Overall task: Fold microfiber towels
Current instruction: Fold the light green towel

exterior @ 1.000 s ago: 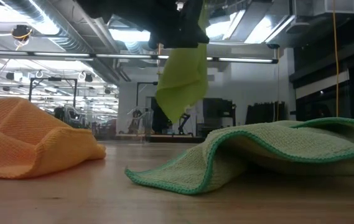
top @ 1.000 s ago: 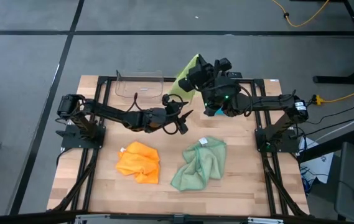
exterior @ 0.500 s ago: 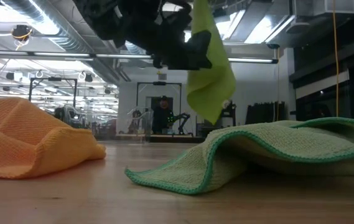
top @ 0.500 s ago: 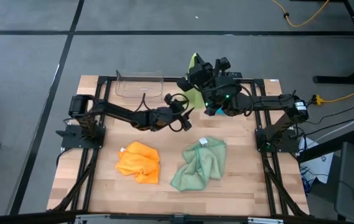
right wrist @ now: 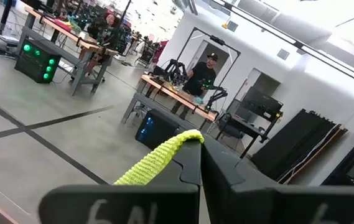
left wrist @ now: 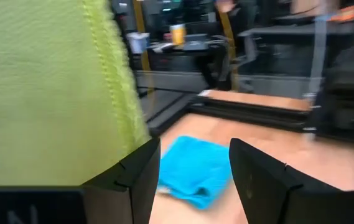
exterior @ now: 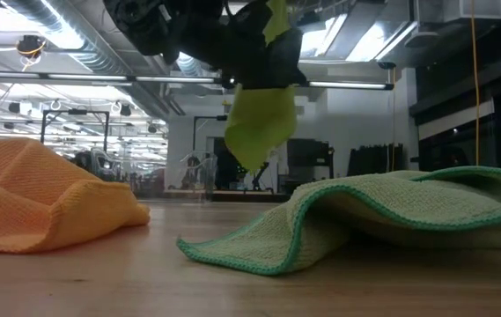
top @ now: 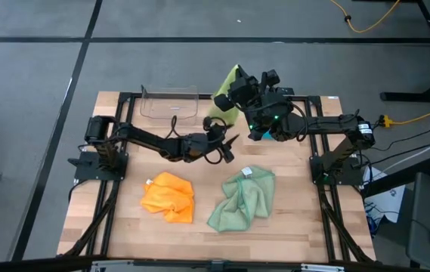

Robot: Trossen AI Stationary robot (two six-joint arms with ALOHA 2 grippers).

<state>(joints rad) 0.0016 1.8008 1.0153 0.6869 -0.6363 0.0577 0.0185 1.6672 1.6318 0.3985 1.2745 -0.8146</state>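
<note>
I see the wooden table (top: 290,227) from above, with a clear plastic bin (top: 168,104) at its far edge. On the near part the pale sage green towel (top: 242,198) lies crumpled, and the orange towel (top: 168,196) lies crumpled just beside it, toward the left arm's side; the two do not touch. In the low view the sage one (exterior: 382,211) rises in a loose arch and the orange one (exterior: 43,198) is a soft heap. The lime green towel (top: 228,91) hangs in the air above the far middle of the table, and the right gripper (right wrist: 200,163) holds its upper edge with the fingers pressed together on the cloth. The left gripper (top: 227,147) is near the table's middle, close to the hanging cloth, with its fingers (left wrist: 260,180) about half open and nothing between them. Past these fingers I see the teal blue towel (left wrist: 192,169) lying bunched on the table. In the right wrist view a person sits far behind at a desk.
</note>
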